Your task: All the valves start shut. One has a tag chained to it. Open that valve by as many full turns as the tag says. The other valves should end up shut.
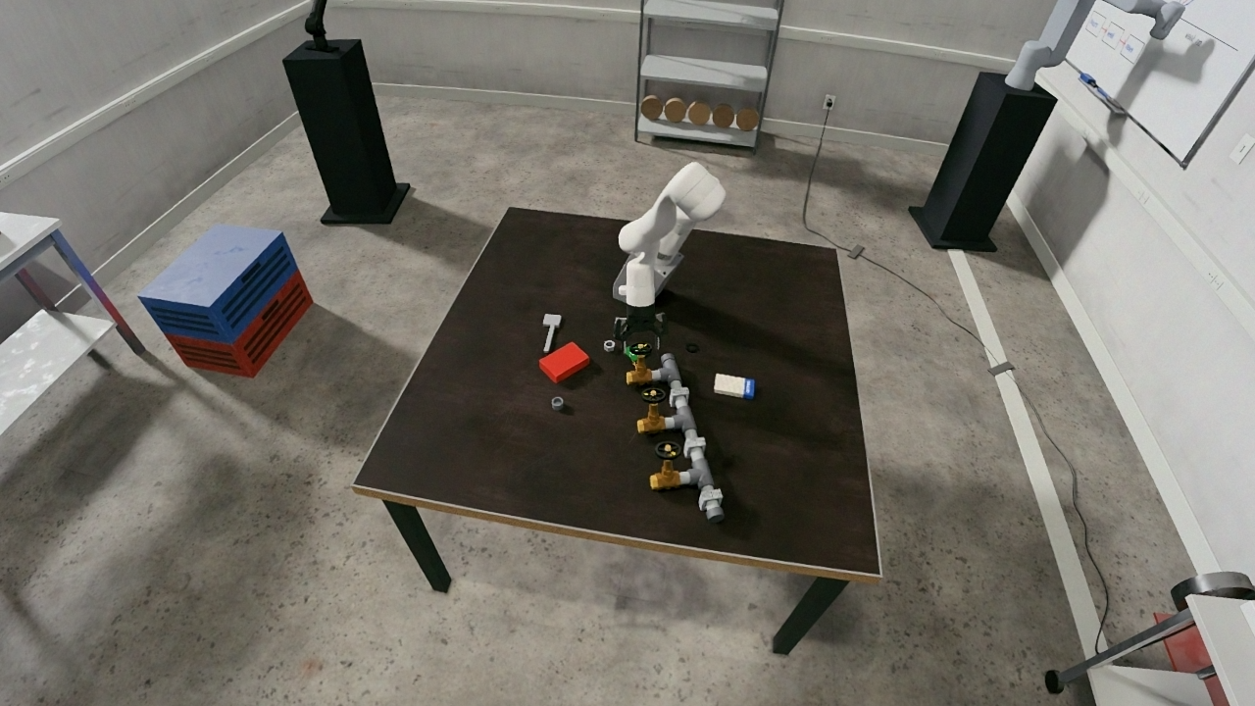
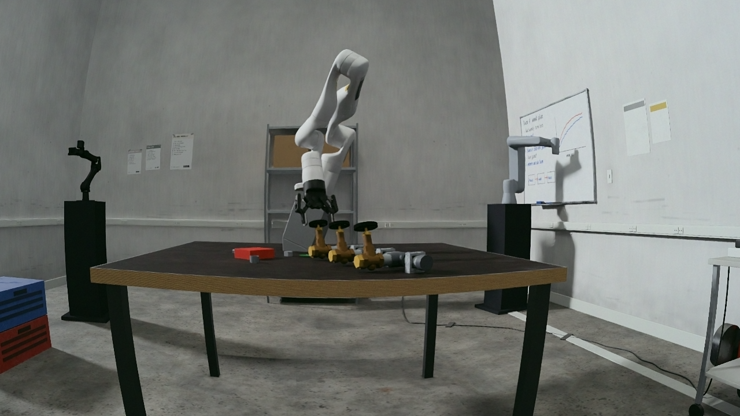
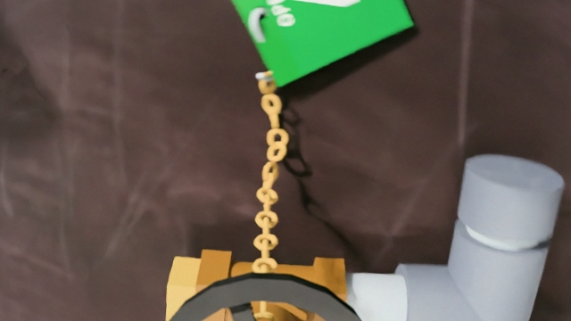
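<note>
Three brass valves with black handwheels stand in a row on a grey pipe [image 1: 688,421] on the dark table. The far valve [image 1: 641,369] carries a gold chain [image 3: 268,178] that leads to a green tag [image 3: 321,33] lying flat on the table; the tag's number is cut off in the wrist view. The middle valve [image 1: 652,411] and the near valve [image 1: 667,465] have no tag. My gripper [image 2: 315,209] is open and empty, just above the far valve's handwheel [image 3: 265,299]. The fingers do not show in the wrist view.
A red block [image 1: 563,361], a small grey hammer-shaped piece [image 1: 549,329], two grey rings [image 1: 557,403], a black ring [image 1: 692,351] and a white-and-blue block [image 1: 733,385] lie on the table around the pipe.
</note>
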### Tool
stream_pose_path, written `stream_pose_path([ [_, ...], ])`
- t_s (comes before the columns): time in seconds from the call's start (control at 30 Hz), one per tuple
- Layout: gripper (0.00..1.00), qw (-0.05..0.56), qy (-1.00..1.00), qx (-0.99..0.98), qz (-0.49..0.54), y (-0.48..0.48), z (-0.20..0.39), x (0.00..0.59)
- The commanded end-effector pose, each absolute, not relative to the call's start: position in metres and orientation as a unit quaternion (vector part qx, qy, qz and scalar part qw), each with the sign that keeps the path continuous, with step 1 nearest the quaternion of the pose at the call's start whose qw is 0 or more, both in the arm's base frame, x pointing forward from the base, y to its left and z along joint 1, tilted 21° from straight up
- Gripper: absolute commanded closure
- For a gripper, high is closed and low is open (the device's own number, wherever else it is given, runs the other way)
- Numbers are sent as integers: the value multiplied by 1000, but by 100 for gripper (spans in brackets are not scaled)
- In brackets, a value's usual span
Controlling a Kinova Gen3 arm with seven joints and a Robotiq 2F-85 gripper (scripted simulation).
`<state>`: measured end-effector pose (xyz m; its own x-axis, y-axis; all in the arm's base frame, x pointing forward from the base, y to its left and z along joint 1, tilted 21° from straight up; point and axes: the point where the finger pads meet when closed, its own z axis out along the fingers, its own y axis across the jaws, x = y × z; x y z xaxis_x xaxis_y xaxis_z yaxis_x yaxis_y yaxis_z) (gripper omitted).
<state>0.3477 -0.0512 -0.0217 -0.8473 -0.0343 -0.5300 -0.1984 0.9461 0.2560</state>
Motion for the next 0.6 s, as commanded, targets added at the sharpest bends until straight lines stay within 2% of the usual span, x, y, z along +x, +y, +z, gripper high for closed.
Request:
stream_pose_path([
  [0.0, 0, 255, 952, 1, 171, -52, -21, 348],
  [0.57, 0, 191, 906, 291, 241, -52, -21, 348],
])
